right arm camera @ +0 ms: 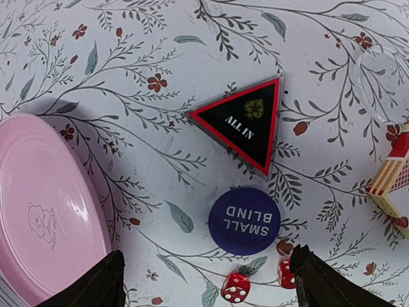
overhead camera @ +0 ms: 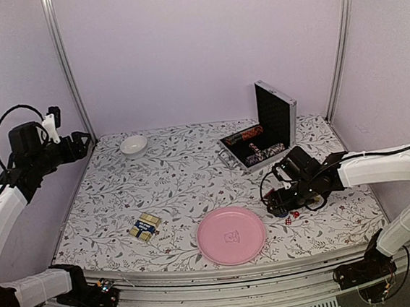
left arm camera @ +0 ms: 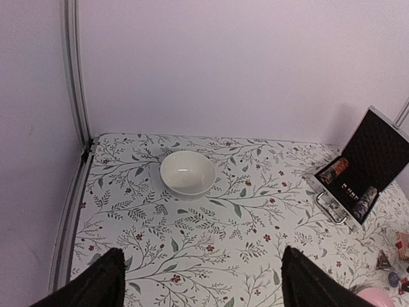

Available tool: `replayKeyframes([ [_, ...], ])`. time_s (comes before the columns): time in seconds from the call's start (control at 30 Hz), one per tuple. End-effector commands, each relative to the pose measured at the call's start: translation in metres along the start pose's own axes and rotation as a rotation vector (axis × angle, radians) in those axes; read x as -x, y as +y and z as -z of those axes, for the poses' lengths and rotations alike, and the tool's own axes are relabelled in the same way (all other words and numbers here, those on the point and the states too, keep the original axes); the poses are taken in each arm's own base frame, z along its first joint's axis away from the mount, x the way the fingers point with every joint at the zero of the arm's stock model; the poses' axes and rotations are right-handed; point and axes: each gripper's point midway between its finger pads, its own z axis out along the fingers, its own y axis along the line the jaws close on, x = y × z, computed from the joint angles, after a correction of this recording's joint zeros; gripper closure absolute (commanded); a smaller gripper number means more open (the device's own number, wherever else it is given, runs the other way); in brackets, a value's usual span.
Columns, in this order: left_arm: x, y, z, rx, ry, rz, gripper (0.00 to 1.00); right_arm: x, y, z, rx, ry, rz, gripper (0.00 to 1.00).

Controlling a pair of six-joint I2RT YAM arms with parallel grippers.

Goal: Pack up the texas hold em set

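The right gripper [right arm camera: 208, 291] is hanging low over the flowered tablecloth [right arm camera: 128, 89], fingers spread wide and holding nothing, with two red dice [right arm camera: 235, 287] lying between the fingertips. Just beyond them the round purple button [right arm camera: 244, 220] reading SMALL BLIND is lying flat, with the black ALL IN triangle [right arm camera: 246, 121] just past it, not touching. The pink plate [right arm camera: 45, 217] is sitting beside them. Farther back the silver case [overhead camera: 259, 148] is standing open, lid upright, chip rows showing. The card decks [overhead camera: 145, 227] are lying well apart, front left. The left gripper [left arm camera: 201, 291] is hovering high at the left rear, fingers likewise spread and empty, the white bowl [left arm camera: 187, 173] lying ahead of it. Plain lilac walls [overhead camera: 194, 45] and metal posts [overhead camera: 66, 65] are enclosing the table
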Motion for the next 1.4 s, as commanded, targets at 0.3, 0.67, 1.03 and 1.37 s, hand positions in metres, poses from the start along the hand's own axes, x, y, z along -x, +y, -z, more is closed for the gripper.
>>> replayKeyframes([
  [0.3,-0.007,-0.007,0.001,-0.056,0.002,0.021,0.18,-0.005,-0.011,-0.011,-0.157,0.144,-0.103,0.16],
  [0.67,-0.009,-0.004,-0.003,-0.041,0.015,0.02,0.19,-0.002,-0.022,-0.027,-0.193,0.19,-0.085,0.26],
  [1.03,-0.021,0.008,-0.013,0.012,0.071,0.011,0.18,-0.003,-0.021,-0.038,-0.206,0.234,-0.045,0.41],
  [1.37,-0.022,0.008,-0.013,0.012,0.07,0.011,0.18,-0.018,-0.022,-0.044,-0.219,0.26,-0.068,0.44],
])
